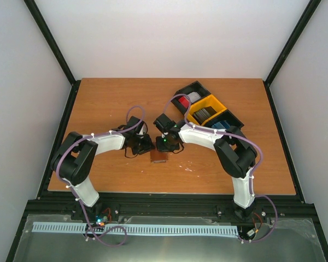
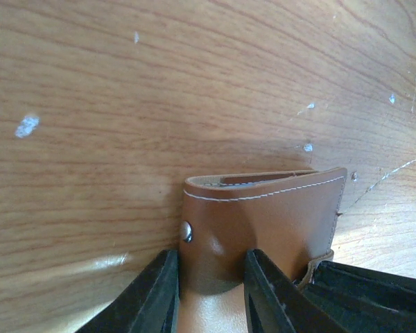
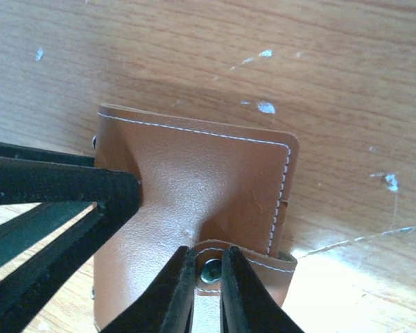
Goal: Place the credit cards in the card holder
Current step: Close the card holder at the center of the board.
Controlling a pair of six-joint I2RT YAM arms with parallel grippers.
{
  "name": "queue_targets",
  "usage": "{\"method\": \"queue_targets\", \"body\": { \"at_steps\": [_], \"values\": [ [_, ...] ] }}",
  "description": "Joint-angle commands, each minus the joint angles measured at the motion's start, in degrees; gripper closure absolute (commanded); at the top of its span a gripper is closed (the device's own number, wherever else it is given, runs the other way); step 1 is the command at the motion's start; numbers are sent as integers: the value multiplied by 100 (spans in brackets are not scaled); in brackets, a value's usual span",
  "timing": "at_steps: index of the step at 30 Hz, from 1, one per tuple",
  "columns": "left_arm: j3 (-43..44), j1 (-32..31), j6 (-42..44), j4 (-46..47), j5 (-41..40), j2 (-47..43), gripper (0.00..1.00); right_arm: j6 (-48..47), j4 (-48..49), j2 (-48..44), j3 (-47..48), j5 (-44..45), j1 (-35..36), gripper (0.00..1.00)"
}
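The card holder (image 1: 159, 157) lies on the table (image 1: 115, 98), left gripper (image 2: 211, 277) at its left, right gripper (image 3: 208, 274) at its right. Behind it and rightward sits a 3-compartment tray (image 1: 218, 103), credit cards (image 1: 203, 113) inside.

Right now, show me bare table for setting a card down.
Free: the table far left, beyond the left arm; near strip right of the card holder. Crowded: centre, where left gripper and right gripper meet it; tray far right.
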Motion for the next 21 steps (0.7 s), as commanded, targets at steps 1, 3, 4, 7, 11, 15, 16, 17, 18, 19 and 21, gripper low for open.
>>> {"method": "queue_targets", "body": {
  "at_steps": [1, 3, 4, 7, 11, 15, 16, 17, 18, 19, 21],
  "values": [
    [-478, -150, -20, -829, -390, 515, 72, 63, -220, -145, 64, 262, -9, 90],
    [-483, -150, -23, -823, -384, 521, 72, 89, -114, -192, -4, 225, -10, 91],
    [-482, -150, -26, -814, -378, 527, 72, 88, -57, -215, -37, 195, -9, 89],
    [-487, -150, -35, -792, -360, 551, 72, 66, 11, -252, -24, 107, -10, 83],
    [-500, -150, -31, -805, -371, 550, 72, 62, 99, -402, -67, 48, -18, 80],
    [-487, -150, -30, -804, -371, 555, 72, 137, 54, -557, -141, 366, -44, 82],
    [-482, -150, -28, -801, -367, 554, 72, 159, -24, -553, -128, 481, -57, 84],
    [-481, -148, -29, -800, -368, 554, 72, 166, -86, -537, -114, 523, -69, 86],
    [-475, -150, -18, -808, -370, 559, 72, 161, -127, -514, -103, 532, -75, 87],
    [-480, -150, -12, -801, -367, 562, 72, 158, -160, -468, -101, 510, -84, 88],
    [-482, -150, -19, -804, -368, 557, 72, 138, -186, -350, -74, 410, -88, 89]
  ]
}}
